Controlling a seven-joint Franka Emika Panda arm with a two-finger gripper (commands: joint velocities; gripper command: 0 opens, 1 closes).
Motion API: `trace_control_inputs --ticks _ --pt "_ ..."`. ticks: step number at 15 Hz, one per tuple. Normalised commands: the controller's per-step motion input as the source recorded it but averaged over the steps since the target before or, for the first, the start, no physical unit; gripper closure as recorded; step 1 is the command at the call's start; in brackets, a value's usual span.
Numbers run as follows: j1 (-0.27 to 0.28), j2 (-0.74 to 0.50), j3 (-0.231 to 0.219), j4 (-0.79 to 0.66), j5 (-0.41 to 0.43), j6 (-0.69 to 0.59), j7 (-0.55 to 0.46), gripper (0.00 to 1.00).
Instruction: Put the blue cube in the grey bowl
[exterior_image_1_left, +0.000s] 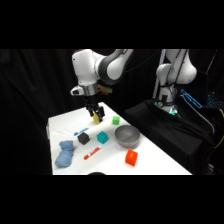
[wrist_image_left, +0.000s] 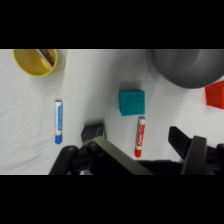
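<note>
Two views are available to us. From the side we see the gripper hanging over the far part of the white table, empty, just in front of a small yellow cup. The blue cube sits on the table just left of the grey bowl, with the black cube on its other side. An orange block lies near the front of the bowl, a green cube behind it.

From the wrist we note the gripper with fingers spread apart, holding nothing. The blue cube rests apart from the grey bowl, directly above a red marker. A blue marker lies below the yellow cup.
</note>
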Motion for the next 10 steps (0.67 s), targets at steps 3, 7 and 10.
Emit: trace_control_inputs --ticks 3,7,10 --pt "-0.079 0.15 0.069 -0.06 0.052 0.38 -0.12 0.0" --pt "-0.079 0.11 0.077 -0.06 -0.012 0.41 -0.05 0.0" --pt "-0.103 0.09 0.111 -0.02 -0.007 0.31 -0.05 0.0"
